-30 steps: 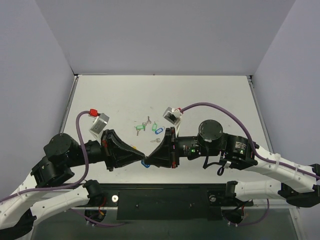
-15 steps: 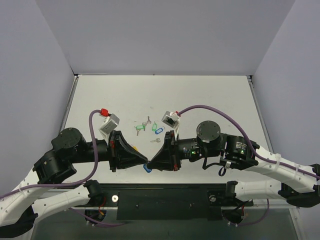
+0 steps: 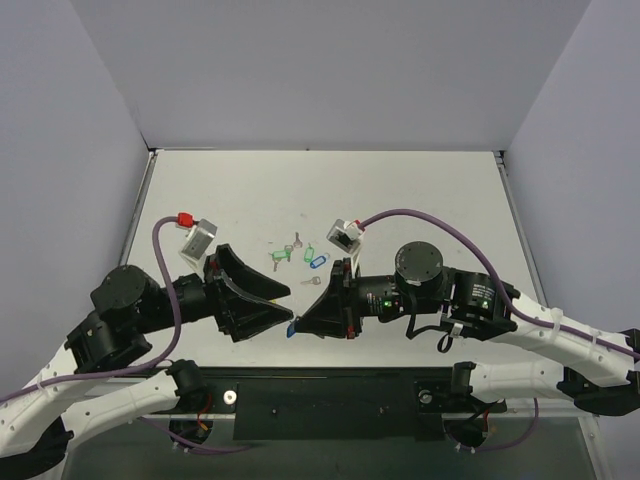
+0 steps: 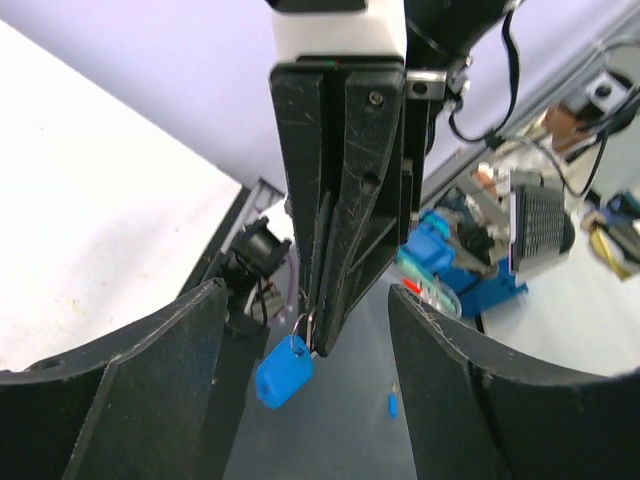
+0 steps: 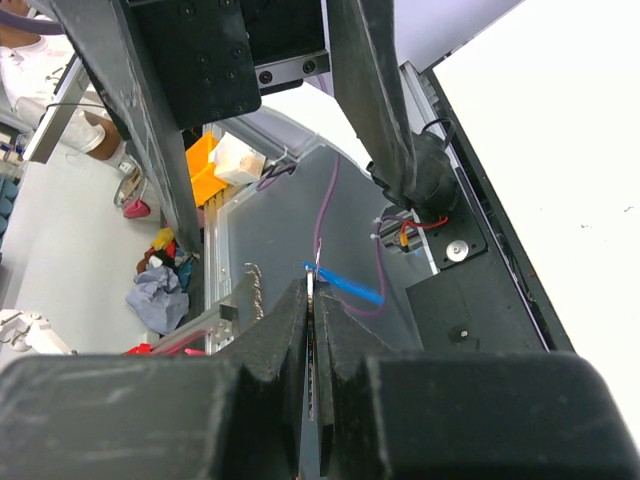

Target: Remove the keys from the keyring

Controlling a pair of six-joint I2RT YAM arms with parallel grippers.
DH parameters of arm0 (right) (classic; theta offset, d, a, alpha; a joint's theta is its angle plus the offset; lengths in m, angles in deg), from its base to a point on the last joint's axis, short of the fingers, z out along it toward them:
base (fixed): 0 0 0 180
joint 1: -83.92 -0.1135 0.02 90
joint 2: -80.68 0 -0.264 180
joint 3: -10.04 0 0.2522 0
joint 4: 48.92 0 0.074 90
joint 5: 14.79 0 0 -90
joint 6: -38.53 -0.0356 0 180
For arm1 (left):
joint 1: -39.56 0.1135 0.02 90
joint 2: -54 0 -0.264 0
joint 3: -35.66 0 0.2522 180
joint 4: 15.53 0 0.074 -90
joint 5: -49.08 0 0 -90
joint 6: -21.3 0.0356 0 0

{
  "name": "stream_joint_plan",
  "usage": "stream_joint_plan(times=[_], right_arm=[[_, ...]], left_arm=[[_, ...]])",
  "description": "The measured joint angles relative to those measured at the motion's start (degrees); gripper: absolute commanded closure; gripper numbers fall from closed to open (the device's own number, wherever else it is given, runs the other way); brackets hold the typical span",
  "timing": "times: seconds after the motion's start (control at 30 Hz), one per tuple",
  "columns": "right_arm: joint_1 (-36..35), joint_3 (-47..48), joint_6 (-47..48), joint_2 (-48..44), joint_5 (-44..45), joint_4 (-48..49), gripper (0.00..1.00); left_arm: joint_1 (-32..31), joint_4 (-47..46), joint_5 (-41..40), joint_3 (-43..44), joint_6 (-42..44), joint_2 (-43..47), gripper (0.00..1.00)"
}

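Observation:
The keyring (image 4: 301, 326) is a thin metal ring hanging at the tip of my right gripper (image 3: 299, 325), with a deep-blue tag (image 4: 284, 372) dangling under it. That gripper is shut on it, above the table's near edge. In the right wrist view the right gripper (image 5: 312, 292) pinches a thin silver edge, and the blue tag (image 5: 346, 286) sticks out beyond the tip. I cannot tell whether that edge is one of the keys or the ring. My left gripper (image 3: 289, 305) faces it, open, its fingers (image 4: 150, 390) either side of the tag without touching. A bit of a yellow tag shows between my left gripper's fingers.
On the table (image 3: 420, 190) behind the grippers lie green-tagged keys (image 3: 284, 255), another green tag (image 3: 308, 253), a lighter blue tag (image 3: 318, 262) and a loose silver key (image 3: 312, 281). The black base plate (image 3: 330, 400) runs below the grippers.
My left gripper was shut at the right gripper's tip; it has now opened and drawn back slightly left. The right gripper stays shut on the ring with the blue tag.

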Motion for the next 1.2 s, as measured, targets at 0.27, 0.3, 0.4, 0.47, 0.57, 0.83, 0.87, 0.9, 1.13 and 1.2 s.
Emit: stream_joint_plan(times=[0.27,0.3,0.4,0.47,0.57,0.83,0.87,0.9,1.13,1.2], right_arm=[[0.00,-0.63,0.02,-0.52,1.60,1.66,1.00],[0.00,-0.61,0.07,-0.52,1.62,1.73,1.00],[0.00,-0.39,0.46,-0.50,1.62,1.79,1.00],[0.00,-0.04,0.74,-0.39,1.62,1.79,1.00],[0.11,0.50,1.14,-0.11,1.60,1.99,1.00],[0.94,1.86,1.31,0.20,1.27,1.95,1.00],[1.14,2.23,1.31,0.37,1.07,2.01,1.00],[1.20,2.49,1.31,0.55,0.90,2.03,1.00],[1.29,2.99,1.33,1.70,0.11,2.03,1.00],[1.38,2.99,1.33,1.88,0.04,1.99,1.00]], left_arm=[[0.00,-16.52,-10.34,-12.96,-5.77,10.38,0.26],[0.00,-18.53,-11.21,-14.23,-6.32,10.97,0.27],[0.00,-23.32,-13.09,-17.18,-7.80,11.85,0.30],[0.00,-26.21,-14.12,-18.99,-8.92,12.35,0.32],[0.00,-30.80,-15.23,-22.38,-10.73,13.51,0.36],[0.00,-38.32,-17.16,-28.11,-13.68,15.30,0.39],[0.00,-39.12,-17.40,-28.44,-13.92,15.50,0.40],[0.00,-39.93,-17.53,-28.72,-14.10,15.67,0.41],[0.00,-44.46,-17.46,-30.32,-15.54,15.45,0.48],[0.00,-44.81,-17.22,-30.34,-15.65,14.97,0.49]])
